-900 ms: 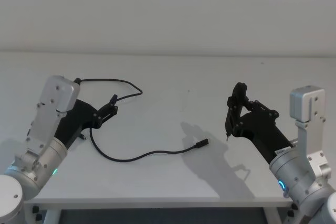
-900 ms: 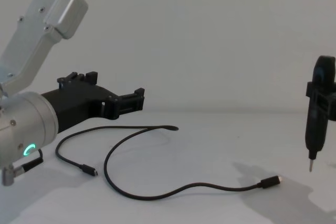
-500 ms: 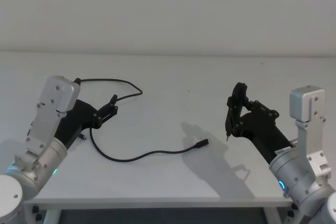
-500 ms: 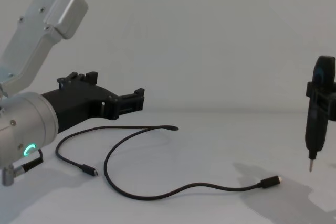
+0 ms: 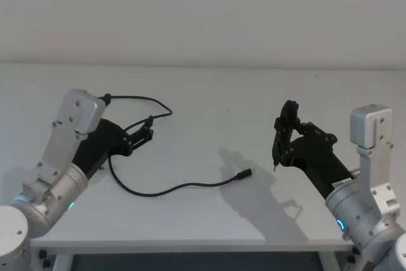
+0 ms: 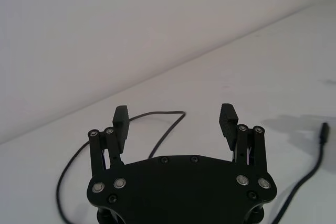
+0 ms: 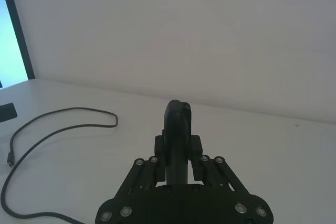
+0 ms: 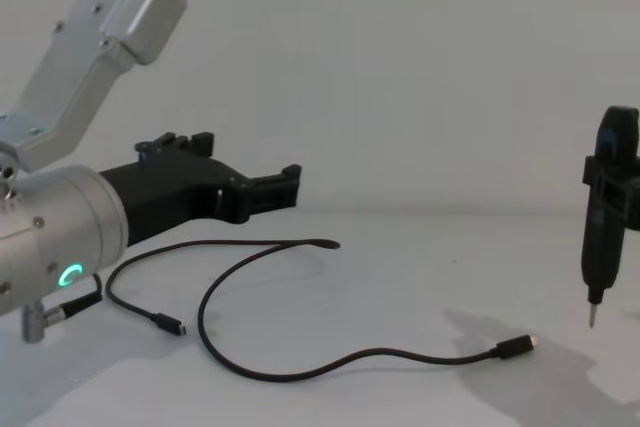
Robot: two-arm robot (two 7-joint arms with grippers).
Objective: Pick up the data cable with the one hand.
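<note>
We see dim, greyish light across the white table (image 5: 209, 93) and the far wall (image 5: 203, 11). The right gripper (image 5: 283, 139), clamped on a pointed black tool (image 5: 276, 155), throws a soft grey shadow (image 5: 254, 187) leftward and nearer; a fainter shadow (image 8: 55, 382) lies under the left arm (image 8: 60, 237). Its green ring (image 8: 70, 275) glows.

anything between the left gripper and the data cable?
Nothing. Chest view: the open left gripper hangs above the data cable, apart from it, only bare table beneath. Right gripper idles at right.
</note>
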